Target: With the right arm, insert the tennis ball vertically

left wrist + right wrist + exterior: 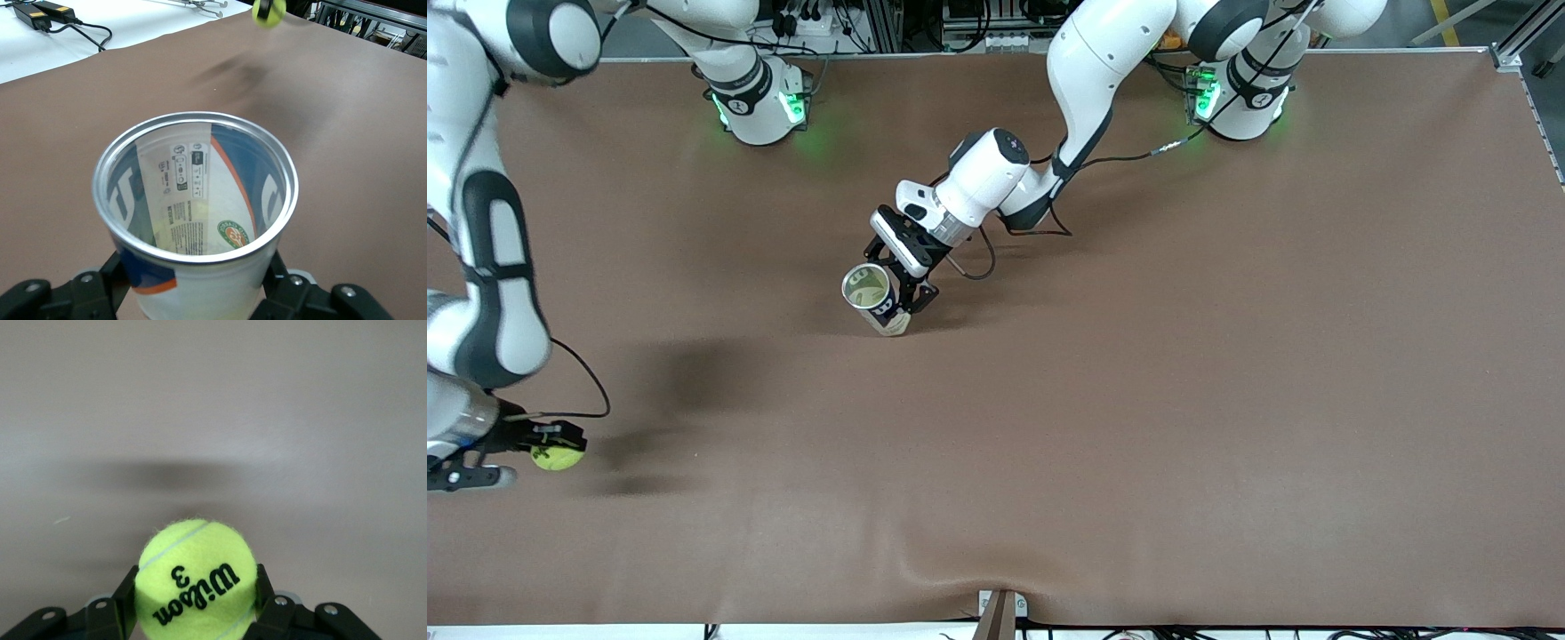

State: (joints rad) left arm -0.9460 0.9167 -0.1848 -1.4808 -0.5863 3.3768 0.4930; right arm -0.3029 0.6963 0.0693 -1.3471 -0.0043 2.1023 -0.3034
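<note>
Down at the lower left of the front view, the right gripper (pixel 534 449) is clenched on a yellow-green Wilson tennis ball (pixel 557 457), held well above the brown mat (pixel 1138 400) with a soft shadow next to it. In the right wrist view the ball (pixel 197 577) sits snug between both black fingers (pixel 123 603), logo facing the camera, with nothing but bare mat around it.

Up toward the middle of the frame, well apart from the ball, the left gripper (pixel 903 298) is grasping a clear tennis ball can (pixel 874 300) by its lower body. It's close to upright, long axis roughly vertical, open metal-rimmed mouth (pixel 193 183) facing up, and nothing is blocking the opening. It has a blue, white and orange label.

Along the top edge are both arm bases with green lights, plus cables and aluminium framing past the table.
</note>
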